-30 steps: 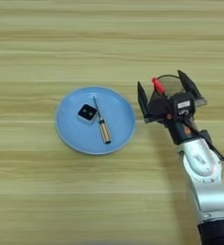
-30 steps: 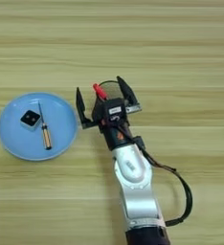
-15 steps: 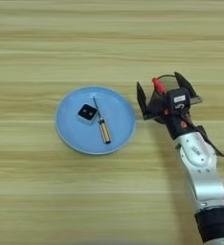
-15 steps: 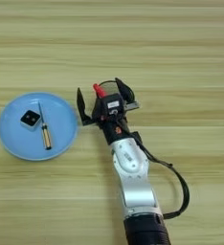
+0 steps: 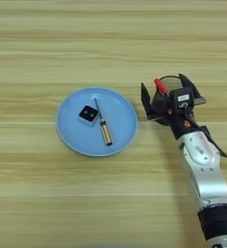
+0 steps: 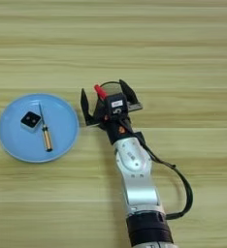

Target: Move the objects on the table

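Right gripper (image 5: 167,94), jaws spread wide, sits over the table (image 5: 47,203), just right of a blue plate (image 5: 120,138) holding the screwdriver (image 5: 104,130).

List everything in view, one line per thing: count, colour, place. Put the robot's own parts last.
table: one, light wood grain, fills the view.
plate: one, blue, round, left of centre on the table.
block: one, small, black with a pale spot on top, on the plate, left of the screwdriver.
screwdriver: one, amber-yellow handle and thin metal shaft, lying on the plate.
gripper fitting: one, red, shows at the gripper, between the two black fingers.
right gripper: one, black, fingers spread, just right of the plate.
forearm: one, silver, rising from the bottom right.
cable: one, black, looping beside the forearm.
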You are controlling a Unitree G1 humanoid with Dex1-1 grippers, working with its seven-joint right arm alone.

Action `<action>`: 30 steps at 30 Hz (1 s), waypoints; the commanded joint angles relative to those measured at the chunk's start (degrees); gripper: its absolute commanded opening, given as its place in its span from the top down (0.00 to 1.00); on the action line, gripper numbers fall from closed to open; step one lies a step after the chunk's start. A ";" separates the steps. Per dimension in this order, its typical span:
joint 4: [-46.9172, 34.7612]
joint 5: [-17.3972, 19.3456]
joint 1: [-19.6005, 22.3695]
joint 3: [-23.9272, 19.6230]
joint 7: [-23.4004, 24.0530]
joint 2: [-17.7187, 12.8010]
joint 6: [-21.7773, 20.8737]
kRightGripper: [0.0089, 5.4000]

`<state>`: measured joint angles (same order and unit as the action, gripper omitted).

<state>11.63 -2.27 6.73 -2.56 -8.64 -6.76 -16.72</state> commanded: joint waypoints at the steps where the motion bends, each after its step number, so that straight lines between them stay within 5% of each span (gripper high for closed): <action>1: -2.11 1.07 4.81 -0.76 0.27 -1.05 0.36 0.00; 7: -1.52 1.35 5.35 -0.81 0.12 -1.25 0.70 0.00; 30: -1.99 2.00 4.94 -0.30 -0.75 -0.81 -0.08 0.48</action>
<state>12.14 -0.83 8.18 -2.69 -9.50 -6.95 -15.54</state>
